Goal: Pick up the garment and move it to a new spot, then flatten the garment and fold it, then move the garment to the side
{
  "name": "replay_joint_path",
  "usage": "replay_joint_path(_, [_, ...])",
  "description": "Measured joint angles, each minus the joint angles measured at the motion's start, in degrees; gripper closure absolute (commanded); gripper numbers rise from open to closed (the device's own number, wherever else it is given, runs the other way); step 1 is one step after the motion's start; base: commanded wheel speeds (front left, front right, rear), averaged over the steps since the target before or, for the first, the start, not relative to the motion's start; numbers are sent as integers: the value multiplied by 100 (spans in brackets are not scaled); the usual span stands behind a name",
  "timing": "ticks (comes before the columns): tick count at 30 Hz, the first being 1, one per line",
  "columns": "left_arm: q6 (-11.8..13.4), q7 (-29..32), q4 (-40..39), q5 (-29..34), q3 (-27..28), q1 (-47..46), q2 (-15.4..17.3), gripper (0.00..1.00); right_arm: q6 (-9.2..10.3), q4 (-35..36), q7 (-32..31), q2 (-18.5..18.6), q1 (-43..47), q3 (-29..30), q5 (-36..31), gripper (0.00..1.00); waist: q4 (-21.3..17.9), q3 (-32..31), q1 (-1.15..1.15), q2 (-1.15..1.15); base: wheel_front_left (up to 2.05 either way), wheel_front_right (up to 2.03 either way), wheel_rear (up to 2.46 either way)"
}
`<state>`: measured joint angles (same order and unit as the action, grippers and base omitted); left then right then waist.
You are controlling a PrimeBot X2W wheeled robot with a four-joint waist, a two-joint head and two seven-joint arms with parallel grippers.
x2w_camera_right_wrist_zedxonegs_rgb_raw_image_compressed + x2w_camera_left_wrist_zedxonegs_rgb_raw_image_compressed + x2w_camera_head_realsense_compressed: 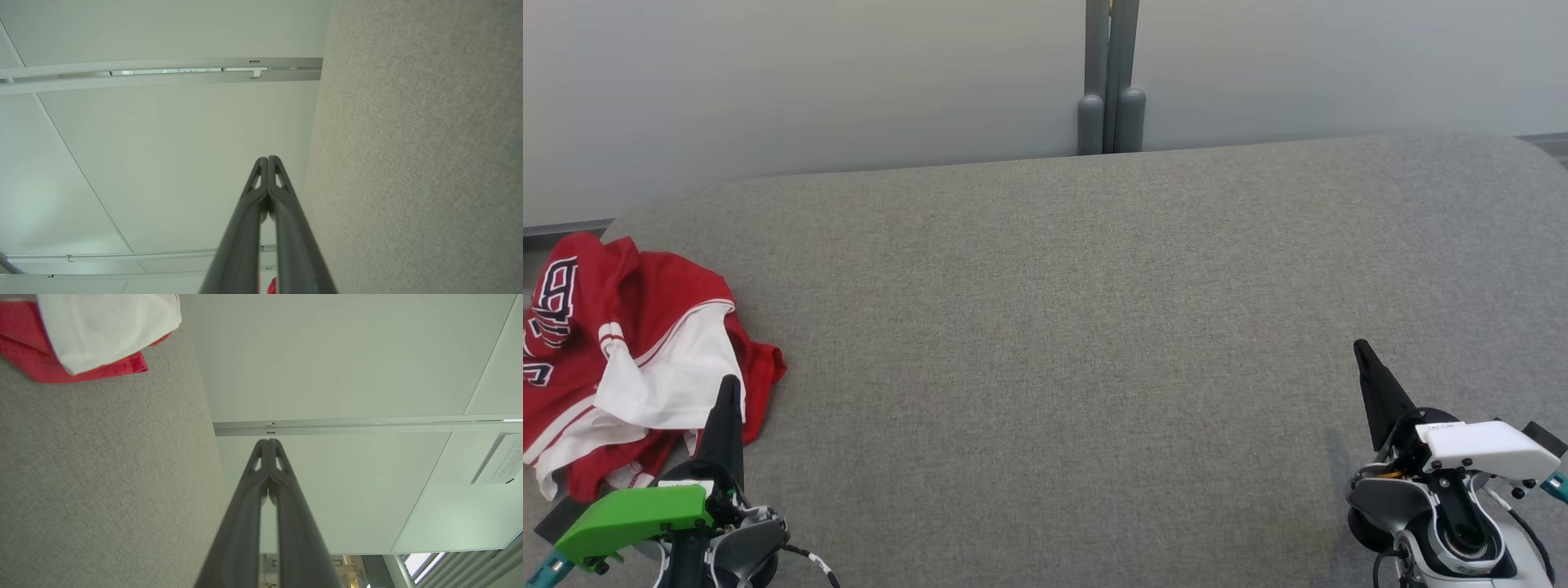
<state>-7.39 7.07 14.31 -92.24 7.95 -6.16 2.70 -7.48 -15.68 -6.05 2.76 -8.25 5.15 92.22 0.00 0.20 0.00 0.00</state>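
The red and white garment [629, 359] lies in a crumpled heap at the left end of the grey cloth-covered bench [1094, 327], and part of it seems to reach the bench's left edge. The rest of the bench top is bare. The left claw [730, 388] hangs over the bench's front-left part with its tips in free air, clear of the heap. Its two fingers are pressed together on nothing, as the left wrist view also shows [268, 443], with a white fold and a red hem of the garment [94, 335] off to one side. The right claw [1364, 355] is at the bench's front-right part, well apart from the garment, likewise pressed together and empty [267, 159]. The pick-up has not begun. The likely trouble is a poor first grasp. A claw that goes down without opening would only push the heap towards the bench's left edge, where it could slide off. A shallow pinch may catch one loose layer, so the garment trails and drags, or may snag the bench's cloth cover.
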Motion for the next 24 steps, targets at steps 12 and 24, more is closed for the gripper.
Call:
replay_joint_path(12, [0,0,0,0,0,0,0,100,0,0,0,0,0,0,-1,100,0,0,0,0,0,0,0])
replay_joint_path(24, [0,0,0,0,0,0,0,100,0,0,0,0,0,0,-1,100,0,0,0,0,0,0,0])
